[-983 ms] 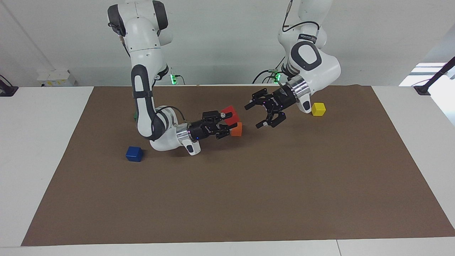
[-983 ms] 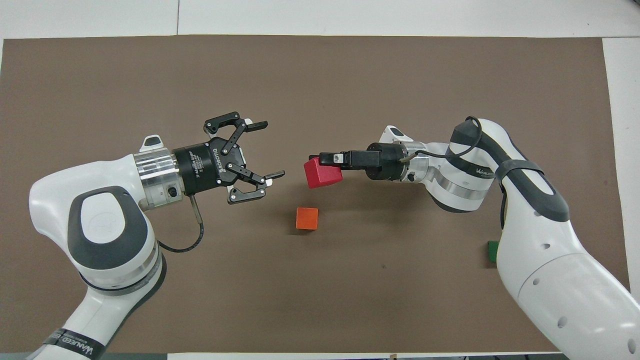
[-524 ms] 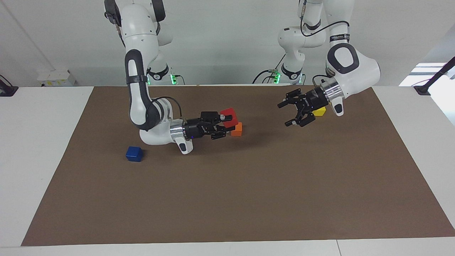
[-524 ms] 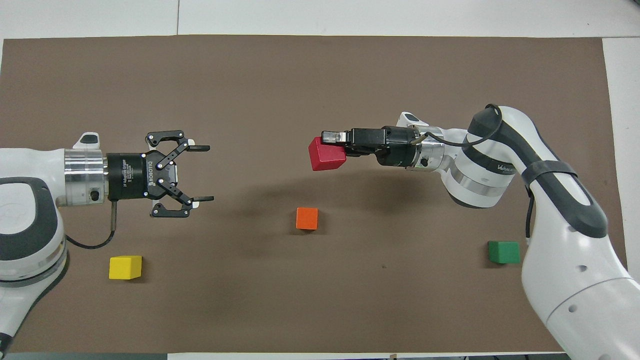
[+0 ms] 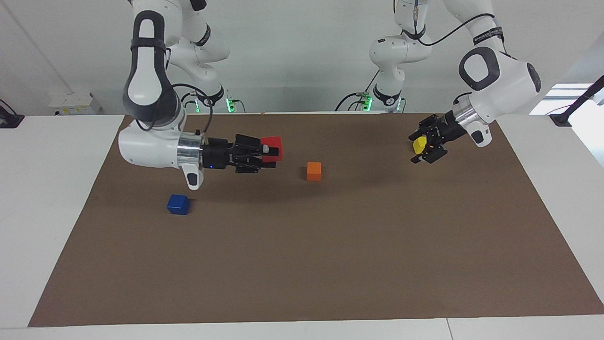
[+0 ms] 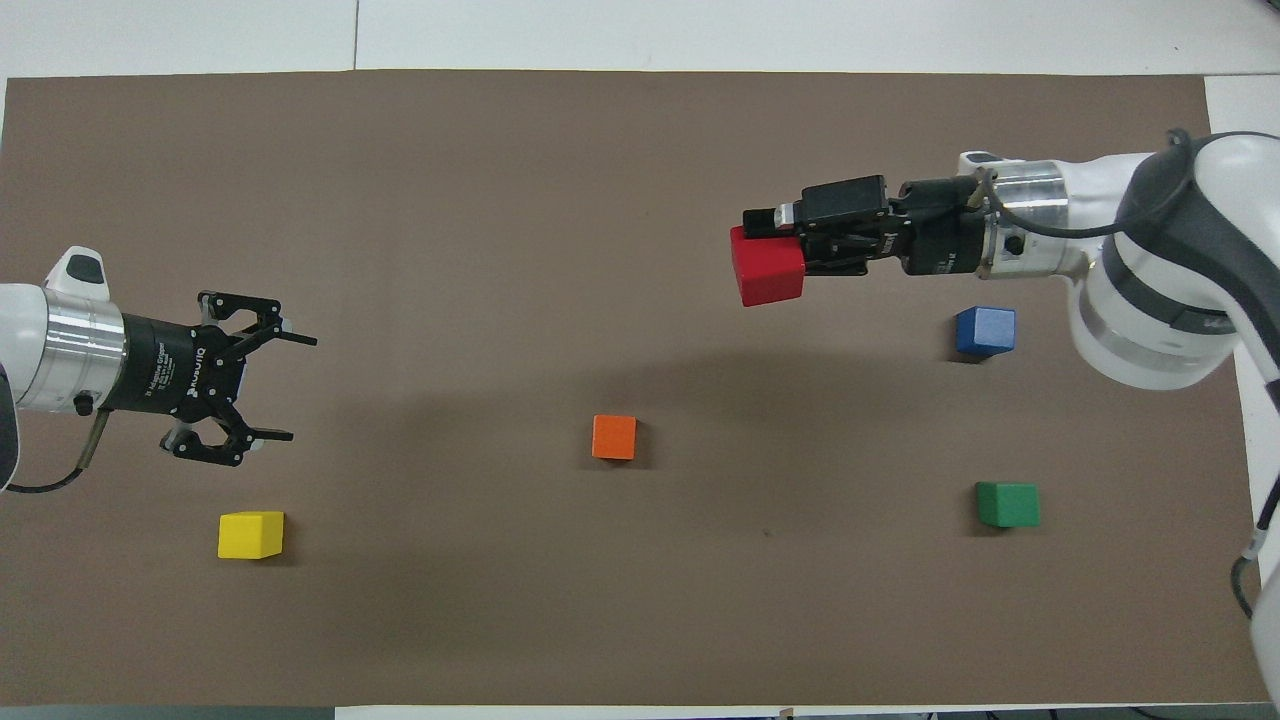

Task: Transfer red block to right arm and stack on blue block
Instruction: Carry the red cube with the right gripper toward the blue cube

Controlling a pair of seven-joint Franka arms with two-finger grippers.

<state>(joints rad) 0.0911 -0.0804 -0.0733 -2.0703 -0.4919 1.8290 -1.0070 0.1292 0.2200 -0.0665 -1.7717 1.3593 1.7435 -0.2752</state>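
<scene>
My right gripper [image 5: 270, 150] is shut on the red block [image 5: 272, 147] and holds it in the air, fingers level with the table. In the overhead view the right gripper [image 6: 772, 240] carries the red block [image 6: 766, 274] over the brown mat, between the orange cube and the blue block. The blue block [image 5: 178, 204] lies on the mat toward the right arm's end and shows beside the right wrist in the overhead view [image 6: 985, 331]. My left gripper [image 5: 417, 149] [image 6: 288, 386] is open and empty, raised over the mat at the left arm's end.
An orange cube [image 5: 314, 171] sits mid-mat [image 6: 614, 437]. A yellow cube [image 6: 250, 534] lies near the left gripper, seen between its fingers in the facing view [image 5: 418, 144]. A green cube [image 6: 1008, 503] lies nearer to the robots than the blue block. The brown mat [image 5: 330, 264] covers the table.
The right gripper has carried the red block away from the orange cube toward the right arm's end. The left gripper, still open, has drawn back to its own end, near the yellow cube.
</scene>
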